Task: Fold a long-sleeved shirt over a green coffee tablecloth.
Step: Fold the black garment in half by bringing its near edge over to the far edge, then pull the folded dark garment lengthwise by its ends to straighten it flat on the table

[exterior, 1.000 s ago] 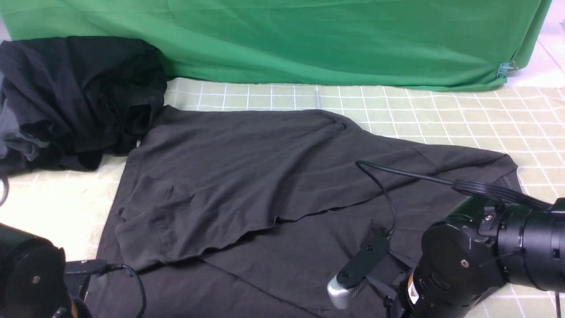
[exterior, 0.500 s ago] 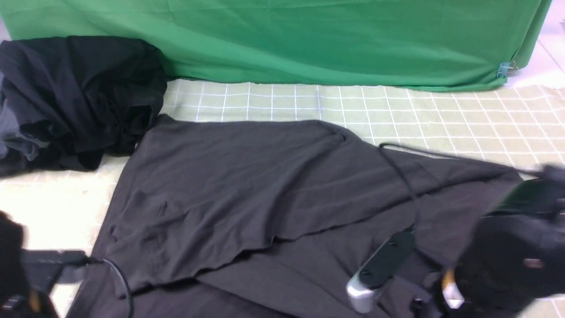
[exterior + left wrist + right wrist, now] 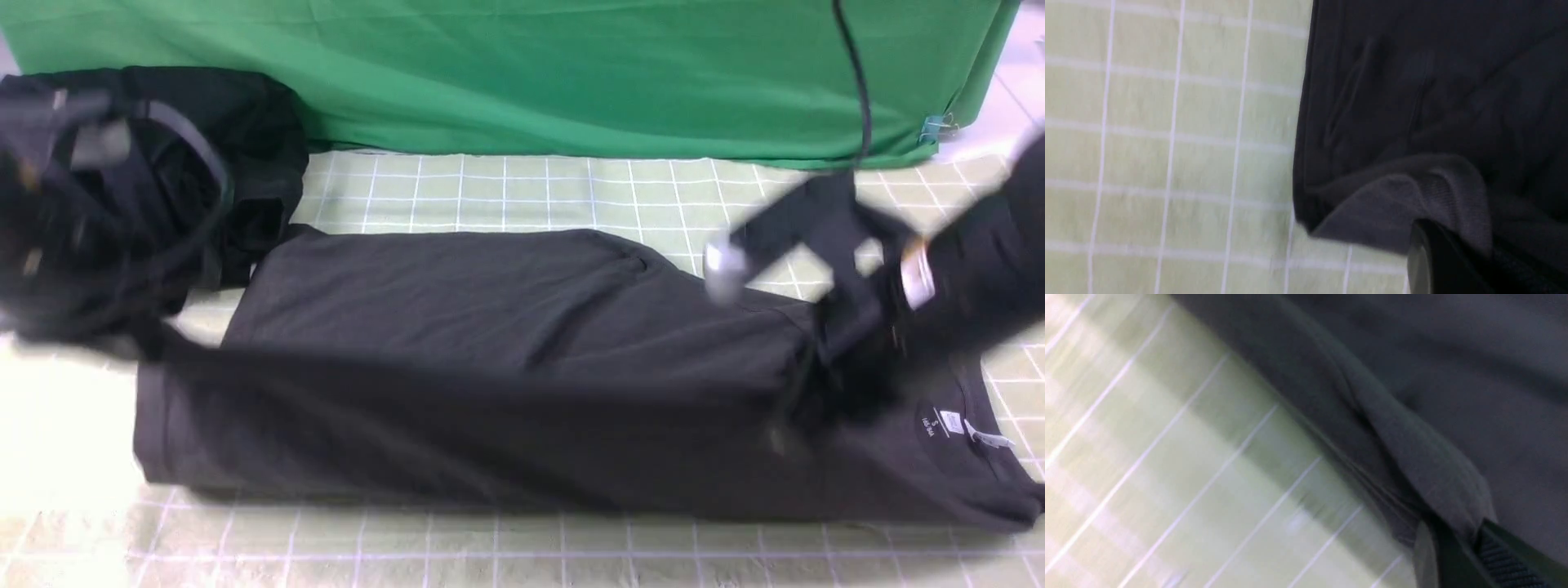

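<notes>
The long-sleeved shirt (image 3: 506,310) lies lengthwise across the middle of the green coffee tablecloth (image 3: 571,188), back side up. Its small white neck labels (image 3: 951,420) show toward the tablecloth's right side. The shirt's near edge is lifted off the tablecloth and pulled into a taut dark band between the two arms, while its far half rests flat on the grid.

The left gripper (image 3: 1425,253) is above the tablecloth's left part. It is clamped on a bunched fold of the shirt's corner, and the grey fabric drapes over the one finger (image 3: 1414,261) that shows. The right gripper (image 3: 1453,531) is above the tablecloth's right part, closed on a ridge of shirt fabric pinched between its fingers (image 3: 1502,555). Both arms are blurred in the front view.

A heap of blacker clothing (image 3: 245,147) sits at the tablecloth's far left corner. A plain bright green cloth (image 3: 571,73) hangs along the tablecloth's far edge, with a small blue clip (image 3: 935,126) at its right end.
</notes>
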Robot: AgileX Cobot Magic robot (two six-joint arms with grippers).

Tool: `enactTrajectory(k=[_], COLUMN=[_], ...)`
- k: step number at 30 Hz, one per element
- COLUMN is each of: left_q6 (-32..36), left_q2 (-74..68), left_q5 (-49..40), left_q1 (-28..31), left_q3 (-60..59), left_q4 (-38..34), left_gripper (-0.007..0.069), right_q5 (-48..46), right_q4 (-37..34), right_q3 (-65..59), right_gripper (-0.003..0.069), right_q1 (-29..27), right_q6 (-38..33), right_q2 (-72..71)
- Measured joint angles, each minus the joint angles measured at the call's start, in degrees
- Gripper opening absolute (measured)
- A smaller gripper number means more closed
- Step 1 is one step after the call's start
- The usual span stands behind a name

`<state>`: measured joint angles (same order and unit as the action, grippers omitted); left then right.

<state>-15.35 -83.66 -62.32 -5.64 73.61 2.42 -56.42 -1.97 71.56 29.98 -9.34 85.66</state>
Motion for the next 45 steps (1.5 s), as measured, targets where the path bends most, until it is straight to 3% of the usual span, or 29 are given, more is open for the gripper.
enactTrajectory(k=[6, 10, 20, 23, 26, 27, 28, 29, 32, 35, 36, 39, 40, 41, 43, 45], left_q6=[2.3, 2.7, 2.7, 2.7, 2.5, 2.4, 2.2, 1.9, 0.5, 0.3, 0.3, 4.0, 5.0, 8.7, 10.9, 11.8], left_q2=[-16.5, -31.6, -51.7, -53.3, -53.6, -53.6, -53.6, -53.7, -53.9, -53.1, -53.0, -49.9, -49.5, -47.0, -43.2, -39.6], left_q5=[0.3, -0.8, -4.8, -4.3, -1.8, -1.3, -0.6, -0.6, -1.9, -4.4, -4.7, -6.6, -6.7, -6.8, -6.8, -6.7], left_q1=[1.8, 2.0, 2.2, 2.2, 2.3, 2.3, 2.3, 2.3, 2.3, 2.5, 2.5, 2.6, 2.6, 2.6, 2.3, 1.7], left_q3=[17.1, 34.8, 54.4, 55.4, 55.8, 55.9, 56.8, 57.6, 61.4, 66.0, 66.2, 67.2, 67.0, 65.0, 60.7, 55.0], left_q4=[-1.2, -0.3, 1.9, 3.4, 5.1, 5.3, 6.7, 7.4, 9.4, 9.3, 9.2, 5.4, 4.6, 0.1, -3.3, -4.8], left_gripper=[0.0024, 0.0024, 0.0029, 0.0068, 0.0173, 0.0181, 0.0258, 0.0280, 0.0360, 0.0396, 0.0396, 0.0321, 0.0301, 0.0204, 0.0076, 0.0027], right_q5=[2.6, 4.6, 6.2, 9.3, 11.5, 11.5, 11.9, 11.8, 10.9, 7.1, 6.8, -1.9, -3.0, -8.3, -10.8, -12.0], right_q4=[0.1, 0.7, 1.6, 2.3, 2.6, 2.7, 3.4, 4.1, 5.9, 9.4, 9.7, 12.2, 12.1, 10.6, 6.4, 0.5], right_q3=[14.2, 27.7, 44.5, 45.3, 45.6, 45.7, 45.7, 45.7, 45.7, 45.7, 45.7, 45.9, 45.9, 45.9, 45.1, 42.3], right_gripper=[0.0025, 0.0025, 0.0053, 0.0121, 0.0234, 0.0234, 0.0273, 0.0284, 0.0280, 0.0210, 0.0210, 0.0070, 0.0062, 0.0017, 0.0001, -0.0003], right_q1=[-5.6, -8.2, -9.5, -9.5, -9.7, -9.7, -9.7, -9.7, -9.7, -9.7, -9.7, -11.2, -11.6, -14.4, -18.3, -22.6], right_q6=[-2.2, -2.4, -2.4, -2.3, -2.3, -2.3, -2.2, -2.0, -0.3, 2.2, 2.2, 2.3, 2.3, 2.0, 0.8, -1.4], right_q2=[14.0, 27.8, 45.9, 47.3, 47.5, 47.5, 47.4, 47.2, 45.7, 41.2, 41.2, 35.0, 34.4, 32.3, 30.7, 29.0])
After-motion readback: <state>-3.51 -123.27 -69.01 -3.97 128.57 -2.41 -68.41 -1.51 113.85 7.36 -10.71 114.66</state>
